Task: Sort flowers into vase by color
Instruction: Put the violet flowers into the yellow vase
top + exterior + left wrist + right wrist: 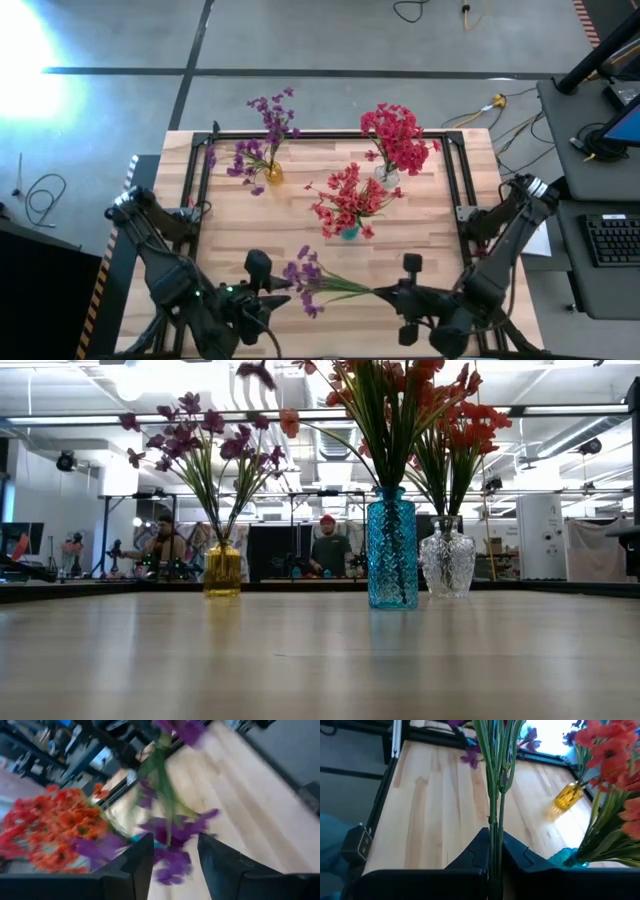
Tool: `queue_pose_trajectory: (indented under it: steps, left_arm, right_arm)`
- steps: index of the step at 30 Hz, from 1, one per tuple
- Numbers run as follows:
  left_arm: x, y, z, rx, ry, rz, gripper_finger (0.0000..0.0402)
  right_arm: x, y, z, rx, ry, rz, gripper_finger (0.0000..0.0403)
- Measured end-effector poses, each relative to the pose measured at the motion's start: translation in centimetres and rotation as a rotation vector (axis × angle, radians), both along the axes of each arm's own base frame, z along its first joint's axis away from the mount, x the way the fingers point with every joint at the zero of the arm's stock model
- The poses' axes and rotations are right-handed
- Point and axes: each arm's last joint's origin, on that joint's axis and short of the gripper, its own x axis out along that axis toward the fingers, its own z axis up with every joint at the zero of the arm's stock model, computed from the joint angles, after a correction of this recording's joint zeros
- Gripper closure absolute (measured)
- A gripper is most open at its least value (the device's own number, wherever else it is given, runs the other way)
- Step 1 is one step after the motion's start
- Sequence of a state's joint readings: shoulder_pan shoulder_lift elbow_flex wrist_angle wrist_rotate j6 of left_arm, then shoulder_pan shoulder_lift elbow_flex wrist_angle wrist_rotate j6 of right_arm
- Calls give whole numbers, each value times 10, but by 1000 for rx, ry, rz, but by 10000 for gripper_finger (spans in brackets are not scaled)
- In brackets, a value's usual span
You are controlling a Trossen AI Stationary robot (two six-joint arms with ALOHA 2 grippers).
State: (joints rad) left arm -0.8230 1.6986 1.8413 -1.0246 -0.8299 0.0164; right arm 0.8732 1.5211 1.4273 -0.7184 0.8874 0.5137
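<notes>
A purple sprig (312, 281) with several thin green stems lies level above the table's near middle, blossoms toward the left. My right gripper (386, 293) is shut on its stem end. My left gripper (278, 285) is open at the blossom end, and purple blossoms (172, 855) show between its fingers. At the far side, a yellow vase (272, 174) holds purple flowers, a blue vase (348, 233) nearer the middle holds red ones, and a clear vase (388, 178) holds red ones. All three stand upright on the table. My right gripper pinches the green stems (494, 827) between its two fingers near their cut ends. It comes level from the table's right, and the stems run straight out ahead of the fingers. The sprig is lifted clear of the table. Whether my left gripper touches the blossoms, I cannot tell.
The yellow vase and clear vase (447, 558) stand at the far side, and the blue vase stands nearer, around the table's middle. A black frame (452, 180) edges the table. Bare wood (250, 230) lies between the vases and my grippers. People show in the room behind.
</notes>
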Motion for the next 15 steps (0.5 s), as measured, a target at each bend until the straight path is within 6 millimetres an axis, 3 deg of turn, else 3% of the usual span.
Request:
queue_pose_trajectory:
  steps: [10,15]
  left_arm:
    - [-28,26,-32,-210,-219,-95,292]
    - [-44,37,-39,-298,-299,-106,293]
  right_arm:
    - [-3,2,4,-1,-49,-22,390]
    - [-4,0,17,77,-118,-29,390]
